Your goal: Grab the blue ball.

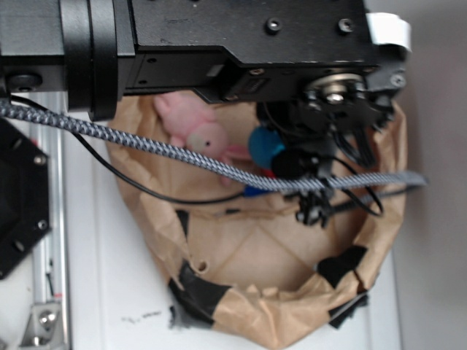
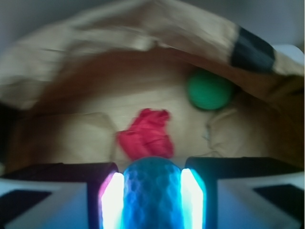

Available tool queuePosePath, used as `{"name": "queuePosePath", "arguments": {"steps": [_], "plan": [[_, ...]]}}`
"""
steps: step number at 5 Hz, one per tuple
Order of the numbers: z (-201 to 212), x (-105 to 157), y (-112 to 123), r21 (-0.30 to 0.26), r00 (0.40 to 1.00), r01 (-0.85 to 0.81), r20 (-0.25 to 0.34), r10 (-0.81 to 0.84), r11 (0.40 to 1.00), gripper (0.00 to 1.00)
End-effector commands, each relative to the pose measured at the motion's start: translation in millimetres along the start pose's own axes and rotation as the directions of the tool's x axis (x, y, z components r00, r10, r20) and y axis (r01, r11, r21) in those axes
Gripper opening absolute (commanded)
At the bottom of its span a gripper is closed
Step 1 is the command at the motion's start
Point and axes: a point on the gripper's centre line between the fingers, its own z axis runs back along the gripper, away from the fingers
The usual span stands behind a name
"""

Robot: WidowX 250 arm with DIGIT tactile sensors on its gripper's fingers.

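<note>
The blue ball (image 2: 152,193) sits between my two fingers in the wrist view, both pads pressed against its sides. My gripper (image 2: 152,195) is shut on it. In the exterior view the blue ball (image 1: 264,144) shows at the far side of the brown paper bowl (image 1: 277,321), partly hidden by my gripper (image 1: 288,157) and the arm above it. I cannot tell whether the ball rests on the paper or is held above it.
A green ball (image 2: 208,89) lies at the bowl's far right and a crumpled red paper wad (image 2: 145,133) lies just ahead of my fingers. A pink plush toy (image 1: 195,130) lies in the bowl's far left. A braided cable (image 1: 182,157) crosses over the bowl. Black tape patches (image 1: 197,292) mark the bowl's rim.
</note>
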Motion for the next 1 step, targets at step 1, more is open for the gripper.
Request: {"name": "queuePosePath", "arguments": {"steps": [1], "plan": [[29.9, -3.8, 16.3, 0.044, 0.999, 0.029, 0.033, -0.03, 0.999, 0.0]]}}
